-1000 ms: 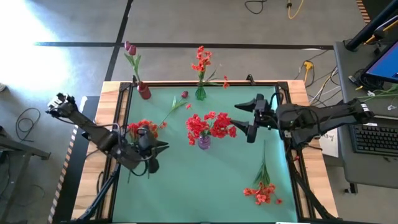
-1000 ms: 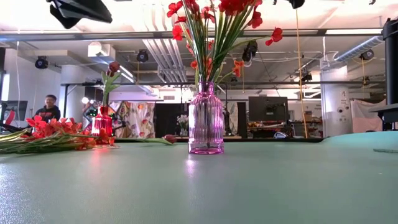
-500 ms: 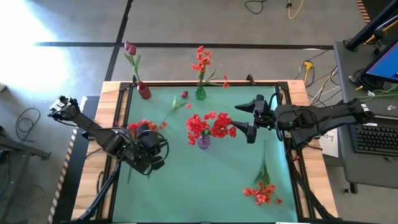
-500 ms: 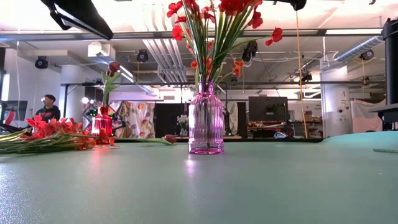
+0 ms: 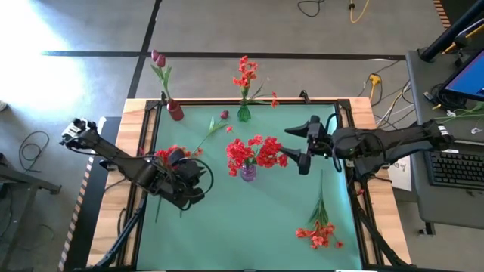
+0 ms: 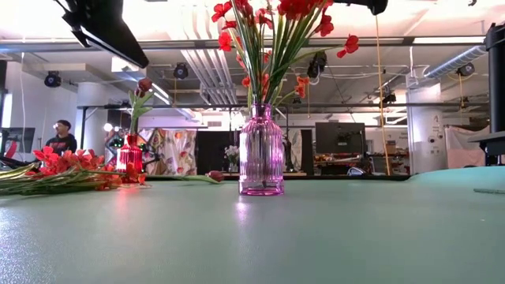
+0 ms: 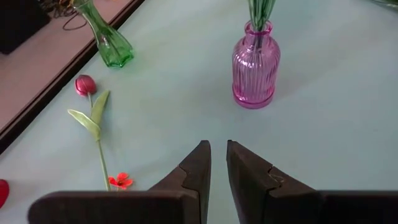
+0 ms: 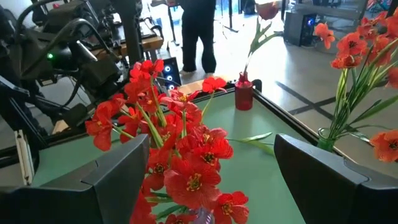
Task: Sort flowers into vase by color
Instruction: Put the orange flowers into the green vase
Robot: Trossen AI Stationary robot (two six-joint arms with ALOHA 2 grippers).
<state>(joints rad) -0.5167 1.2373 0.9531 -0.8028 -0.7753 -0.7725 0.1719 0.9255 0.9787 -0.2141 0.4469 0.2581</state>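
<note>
Red flowers [image 5: 253,151] stand in a purple vase [image 5: 247,172] at the table's middle. Orange-red flowers fill a green vase [image 5: 243,113] at the far edge, and a magenta tulip stands in a red vase [image 5: 175,111] at the far left. A loose tulip [image 7: 85,85] lies flat near the green vase [image 7: 112,40]. One red spray [image 5: 170,155] lies at the left, another [image 5: 318,230] at the near right. My left gripper [image 7: 217,155] hangs nearly shut and empty above the left part of the table, beside the left spray, tipped down. My right gripper [image 8: 214,180] hovers open, level, just right of the purple vase's blooms.
A single small red bloom [image 7: 120,181] lies on the mat by the loose tulip's stem. The green mat [image 5: 249,227] has a raised black border. Beyond the table, a person stands in the room [image 8: 199,31]. A desk with a keyboard [image 5: 457,166] stands to the right.
My left gripper has tipped its fingers further downward and sunk a little over the left part of the table, staying nearly shut.
</note>
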